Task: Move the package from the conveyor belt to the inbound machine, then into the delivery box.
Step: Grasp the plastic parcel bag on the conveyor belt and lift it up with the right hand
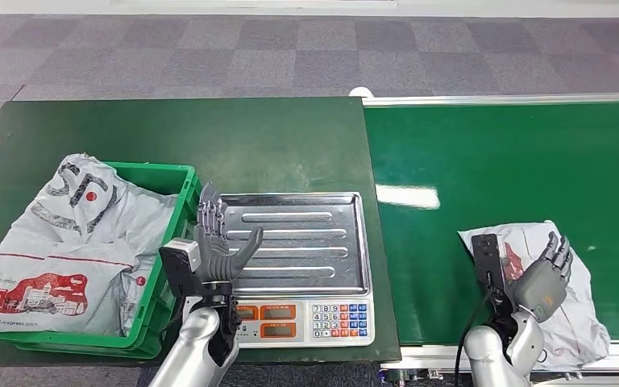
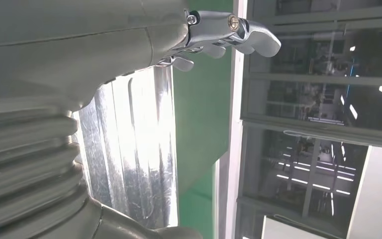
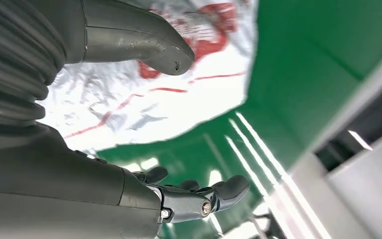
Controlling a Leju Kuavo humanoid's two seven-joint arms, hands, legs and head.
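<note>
A white plastic package [image 1: 572, 302] with red print lies on the green conveyor belt [image 1: 508, 169] near its front edge. My right hand [image 1: 542, 278] hovers over the package's left part, fingers spread and holding nothing; the right wrist view shows the package [image 3: 149, 94] just beyond the thumb. The inbound machine is a scale with a steel tray [image 1: 306, 242] and a keypad [image 1: 338, 318]. My left hand [image 1: 219, 242] stands open over the tray's left edge, nothing in it. The green delivery box [image 1: 165, 242] at left holds several white packages [image 1: 64, 250].
The scale and box stand on a dark green table [image 1: 209, 137]. The belt's metal rail [image 1: 508, 99] runs along its far side. Grey carpet tiles [image 1: 290, 48] lie beyond. In the left wrist view the ribbed steel tray [image 2: 129, 149] lies under the hand.
</note>
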